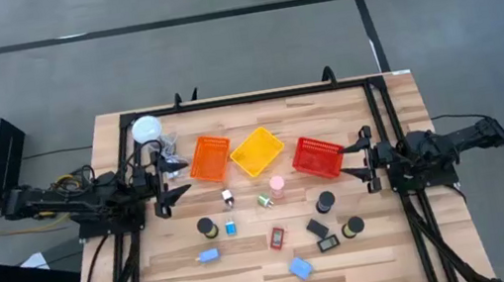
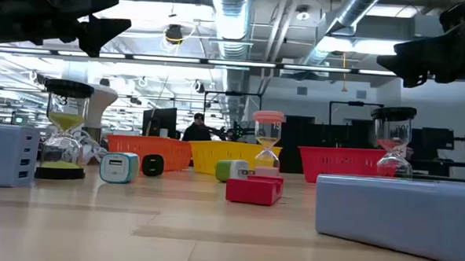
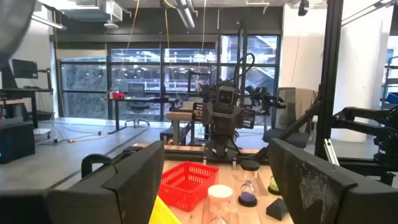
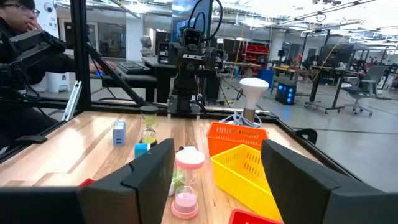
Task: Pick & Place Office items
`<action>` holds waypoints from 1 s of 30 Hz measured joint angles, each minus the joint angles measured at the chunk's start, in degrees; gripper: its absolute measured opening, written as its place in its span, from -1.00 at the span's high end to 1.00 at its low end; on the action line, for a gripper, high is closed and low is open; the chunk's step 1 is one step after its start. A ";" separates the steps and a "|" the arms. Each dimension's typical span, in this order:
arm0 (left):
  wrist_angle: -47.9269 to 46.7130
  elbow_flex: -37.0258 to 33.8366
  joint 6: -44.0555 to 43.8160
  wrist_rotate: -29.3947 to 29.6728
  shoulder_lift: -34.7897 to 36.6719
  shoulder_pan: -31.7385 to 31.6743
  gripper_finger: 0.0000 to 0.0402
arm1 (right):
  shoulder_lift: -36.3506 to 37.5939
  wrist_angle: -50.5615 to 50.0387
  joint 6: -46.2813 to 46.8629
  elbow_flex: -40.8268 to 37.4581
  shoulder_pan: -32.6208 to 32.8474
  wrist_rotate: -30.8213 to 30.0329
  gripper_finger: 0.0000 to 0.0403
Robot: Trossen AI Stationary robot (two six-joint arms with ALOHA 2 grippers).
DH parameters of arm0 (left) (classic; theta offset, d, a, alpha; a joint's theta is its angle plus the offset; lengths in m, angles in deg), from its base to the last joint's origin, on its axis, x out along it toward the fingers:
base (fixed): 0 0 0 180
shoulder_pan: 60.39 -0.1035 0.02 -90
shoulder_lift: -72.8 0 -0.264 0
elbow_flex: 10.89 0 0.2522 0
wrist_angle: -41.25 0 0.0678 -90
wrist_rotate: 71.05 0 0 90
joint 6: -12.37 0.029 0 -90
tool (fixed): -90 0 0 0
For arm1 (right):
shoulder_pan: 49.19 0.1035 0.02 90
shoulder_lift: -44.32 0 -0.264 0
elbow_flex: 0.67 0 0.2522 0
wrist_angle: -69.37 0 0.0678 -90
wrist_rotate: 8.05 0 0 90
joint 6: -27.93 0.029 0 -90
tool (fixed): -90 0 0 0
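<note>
Worktop (image 1: 152, 276) carries the office items (image 1: 276, 237) scattered in the middle, between both tools and below their raised fingers; left tool (image 1: 172, 195) and right tool (image 1: 355, 161) both fingers apart, holding nothing. Pink hourglass (image 1: 277, 187) looks about midway between them, upright. Low view shows the hourglasses standing upright; high view reads them only as round caps.

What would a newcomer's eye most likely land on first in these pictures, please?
Probably the three bright baskets in a row at the table's middle rear: orange, yellow and red. In front of them lie scattered small items, such as a pink hourglass. The left gripper and right gripper wait open on either side.
</note>
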 joint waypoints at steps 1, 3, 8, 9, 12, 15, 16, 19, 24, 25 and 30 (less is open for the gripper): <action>0.00 0.00 0.00 0.00 0.02 -0.01 -0.40 | 0.01 -0.01 0.02 0.00 0.00 0.00 -0.15; 0.01 0.00 0.00 0.00 0.02 -0.01 -0.40 | 0.02 0.00 0.02 0.01 0.00 0.00 -0.15; 0.07 -0.01 -1.86 0.00 0.02 -0.02 -0.40 | 0.02 0.00 0.02 0.02 0.00 0.00 -0.15; 0.09 0.00 -3.19 0.00 0.01 0.00 -0.40 | 0.02 -0.01 0.02 0.00 0.00 0.00 -0.15; 0.15 0.00 -5.90 0.00 0.02 -0.01 -0.40 | 0.02 -0.02 0.02 0.02 0.00 0.00 -0.15; 0.17 0.00 -6.42 0.00 0.02 -0.02 -0.40 | 0.02 -0.02 0.02 0.00 -0.01 0.00 -0.15; 0.17 0.00 -6.43 0.00 0.01 -0.01 -0.40 | 0.02 -0.02 0.02 0.00 0.00 0.00 -0.15; 0.36 0.00 -6.57 0.00 -0.47 0.01 -0.40 | 0.02 0.00 0.02 0.02 0.00 0.00 -0.15; 0.35 -0.02 -9.31 0.00 -3.99 0.09 -0.40 | 0.02 -0.02 0.73 0.02 -0.01 0.00 -0.15; 0.45 0.00 -9.39 -0.01 -4.97 0.09 -0.40 | 0.02 -0.02 0.60 0.02 -0.02 0.00 -0.15; 1.23 0.00 -10.76 -0.02 -10.83 0.09 -0.40 | 0.02 0.27 0.44 0.00 -0.02 0.00 -0.15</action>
